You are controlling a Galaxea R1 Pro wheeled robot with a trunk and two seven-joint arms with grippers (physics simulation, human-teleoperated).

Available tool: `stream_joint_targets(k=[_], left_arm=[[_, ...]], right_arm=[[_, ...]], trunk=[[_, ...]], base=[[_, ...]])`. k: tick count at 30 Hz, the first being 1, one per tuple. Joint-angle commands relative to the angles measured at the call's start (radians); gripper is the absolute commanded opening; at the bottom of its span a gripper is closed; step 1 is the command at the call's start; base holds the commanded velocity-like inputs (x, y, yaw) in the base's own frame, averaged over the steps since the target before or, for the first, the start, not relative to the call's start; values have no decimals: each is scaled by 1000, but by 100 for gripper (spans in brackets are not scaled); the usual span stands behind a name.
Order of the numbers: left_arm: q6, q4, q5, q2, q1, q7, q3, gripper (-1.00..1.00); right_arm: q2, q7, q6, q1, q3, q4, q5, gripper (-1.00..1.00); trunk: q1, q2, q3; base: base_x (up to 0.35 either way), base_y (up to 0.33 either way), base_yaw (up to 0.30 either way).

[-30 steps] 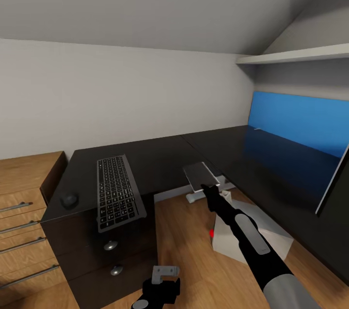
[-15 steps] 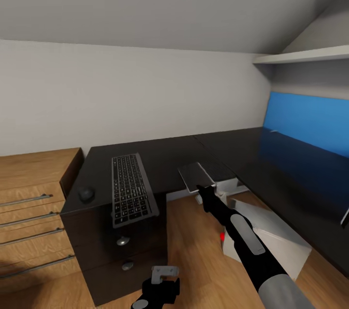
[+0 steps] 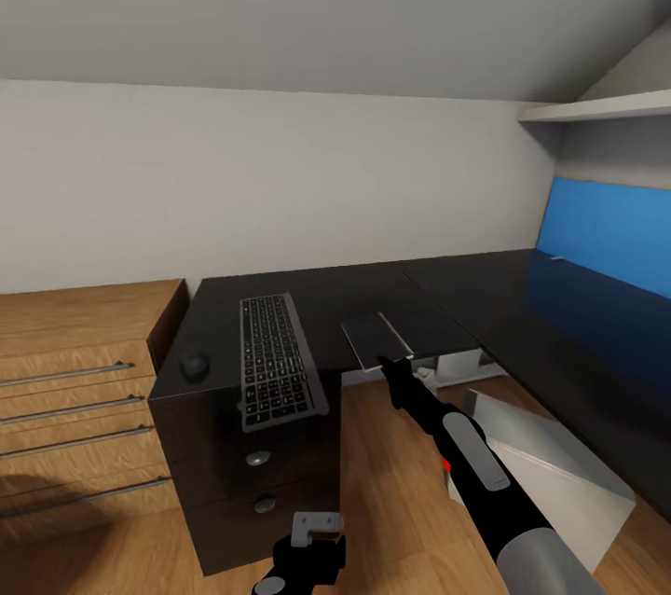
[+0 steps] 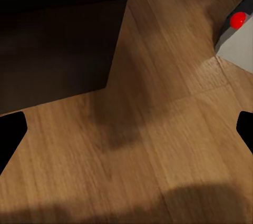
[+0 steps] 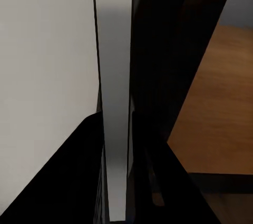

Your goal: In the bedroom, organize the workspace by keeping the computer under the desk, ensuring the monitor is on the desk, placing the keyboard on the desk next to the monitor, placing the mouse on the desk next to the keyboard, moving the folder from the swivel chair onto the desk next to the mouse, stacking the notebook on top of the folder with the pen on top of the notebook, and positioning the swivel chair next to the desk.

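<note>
- Left gripper [image 3: 312,534] is seen low over floor w/ fingers apart, nothing held.
- Right gripper [image 3: 385,362] is clamped on a flat grey folder [image 3: 376,335], held at desk [image 3: 354,292] edge.
- Folder should be kept level & set beside mouse [image 3: 194,366], left of keyboard [image 3: 276,359].
- Blue wall panel is seen far right.

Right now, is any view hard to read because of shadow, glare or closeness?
Head view: evenly lit and sharp, with a blue reflection of the wall panel on the glossy desk. Left wrist view: soft shadows darken the wooden floor. Right wrist view: the grey folder sits so close that it reads as blurred bands.
</note>
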Motion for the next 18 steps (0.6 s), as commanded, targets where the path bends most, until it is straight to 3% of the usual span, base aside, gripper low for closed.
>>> stream_joint_targets(k=[1,10,14,18], left_arm=[[2,-2,7,0,-1,8,-3,100],[2,-2,7,0,-1,7,-3,100],[2,-2,7,0,-1,6,-3,100],[2,-2,7,0,-1,6,-3,100]], right_arm=[[0,0,3,0,1,38,1,-100],[-3,0,9,0,0,39,0,-100],[-3,1,46,0,-1,41,-2,-100],[-3,1,65,0,-2,45,-49,-100]], trunk=[[0,0,-1],[0,0,-1],[0,0,-1],[0,0,-1]], base=[[0,0,19],[0,0,5],[0,0,0],[0,0,0]])
